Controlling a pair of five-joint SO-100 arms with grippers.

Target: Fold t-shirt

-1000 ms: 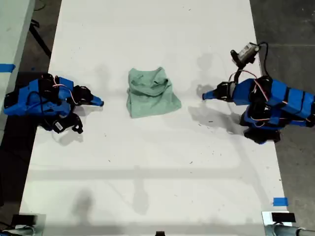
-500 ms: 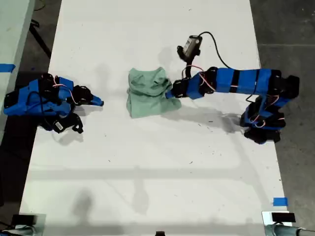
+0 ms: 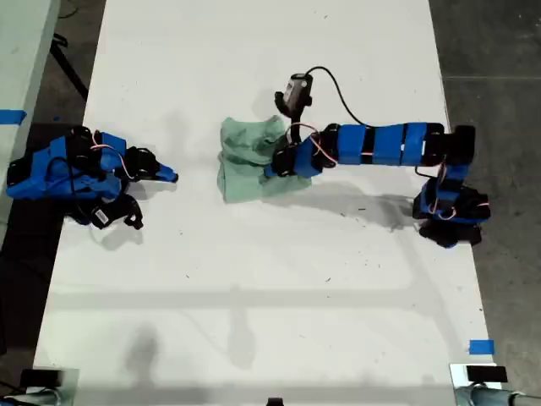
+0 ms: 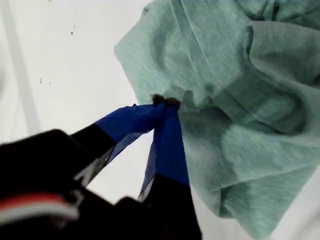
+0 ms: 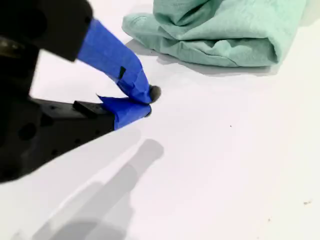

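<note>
Overhead, from the exterior view: pale mint t-shirt (image 3: 243, 166) lying bunched in loose folds near the middle of the white bench (image 3: 254, 296), toward the far half. Blue arm stretched out from the exterior view's right, with my first tool (image 3: 273, 166) just above the shirt's edge nearer that side, a small camera (image 3: 295, 88) and its cable standing above the wrist. Other blue arm folded up at the exterior view's left, with my second tool (image 3: 168, 177) pointing toward the shirt, well apart from it, on bare bench. Next, along the first wrist view: blue-taped jaws brought together, dark tips just above the rumpled cloth by a fold; no fabric sits pinched between them. Finally, along the second wrist view: jaws closed tip to tip with nothing between them, low over bare bench with a shadow beneath; folded shirt edge ahead, clear of the tips.
</note>
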